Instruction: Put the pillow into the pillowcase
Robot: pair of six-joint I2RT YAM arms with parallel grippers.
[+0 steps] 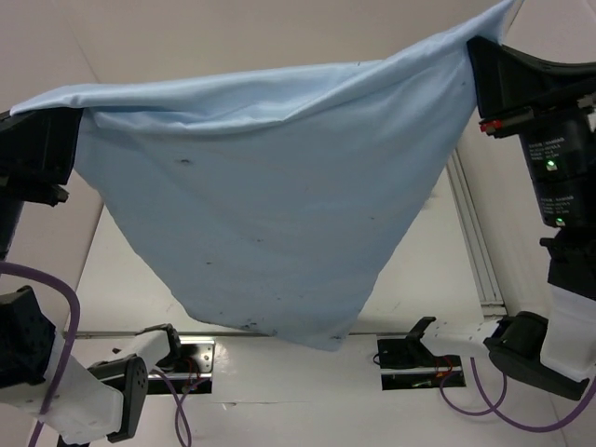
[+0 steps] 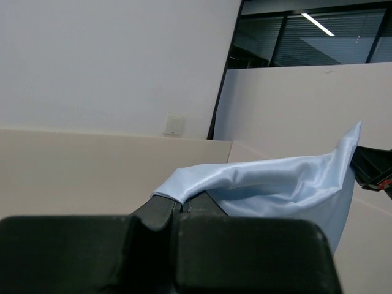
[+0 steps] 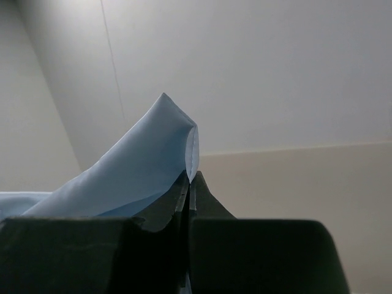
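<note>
Light-blue fabric fills most of the overhead view: the pillowcase [image 1: 279,205] is held up in the air, stretched between the two arms and hanging clear of the table [image 1: 121,279]. Its upper edge runs from the left gripper [image 1: 56,126], in the upper left, up to the right gripper [image 1: 484,56], which is higher, near the top right corner. From that slanted edge the cloth sags into a broad wrinkled sheet with tiny dark specks, narrowing to a low point just above the arm bases. The left wrist camera shows its fingers [image 2: 160,211] pressed together on a corner of the pillowcase, the cloth spreading away to the right towards the other arm. The right wrist camera shows the same kind of grip: its fingers [image 3: 165,205] are closed tightly on a fold of the blue fabric, which rises in a peak just above the tips. Purple cables [image 1: 56,289] loop beside the left arm's base, and a metal rail [image 1: 470,233] runs along the table's right side. A pale wall switch [image 2: 174,125] sits on the wall behind the left gripper.
</note>
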